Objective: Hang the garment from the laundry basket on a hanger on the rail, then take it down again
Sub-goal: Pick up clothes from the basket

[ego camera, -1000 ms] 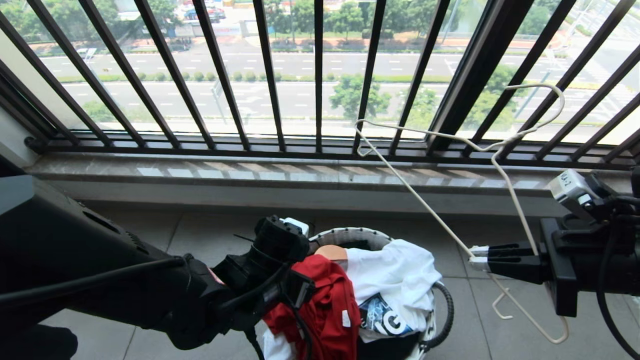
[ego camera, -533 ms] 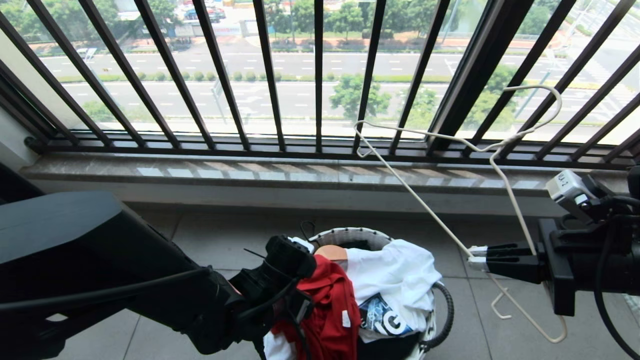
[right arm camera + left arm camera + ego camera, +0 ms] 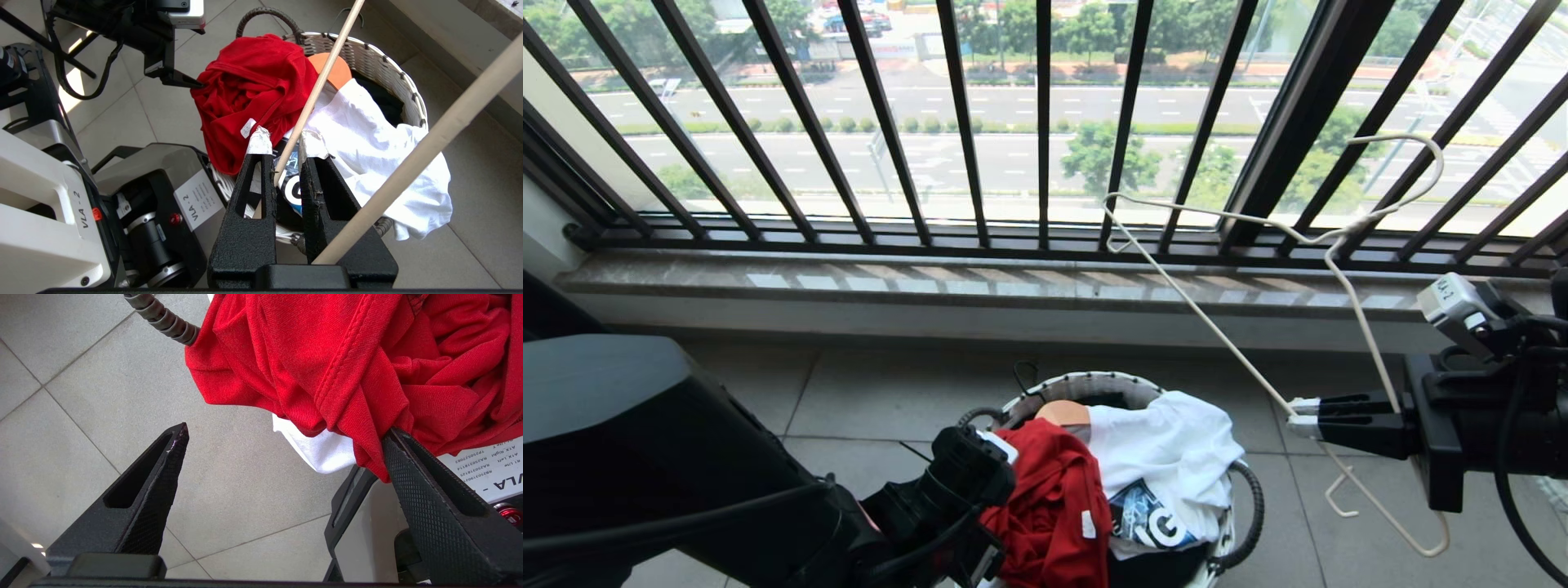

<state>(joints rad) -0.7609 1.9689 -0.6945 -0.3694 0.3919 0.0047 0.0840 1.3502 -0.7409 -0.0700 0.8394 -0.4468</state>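
The red garment (image 3: 1054, 506) lies bunched on top of the laundry basket (image 3: 1094, 381), spilling over its left rim. My left gripper (image 3: 286, 430) is open low at the basket's left side. One of its fingers (image 3: 412, 473) touches a hanging fold of the garment (image 3: 327, 355), and the other stands over bare floor. My right gripper (image 3: 1294, 416) is shut on the lower wire of the white hanger (image 3: 1217, 327), held up at the right of the basket. The hanger's wire (image 3: 318, 85) passes between the taped fingertips of the right gripper (image 3: 282, 139). The rail is out of view.
A white graphic-print shirt (image 3: 1168, 449) fills the basket's right half, with dark cloth under it. The dark barred window railing (image 3: 1045, 122) and stone sill (image 3: 931, 282) close off the far side. My own base (image 3: 155, 196) stands close by the basket on the tiled floor.
My left arm has sunk and drawn back toward the near left of the basket, uncovering more of the red garment. The right gripper and hanger have stayed put.
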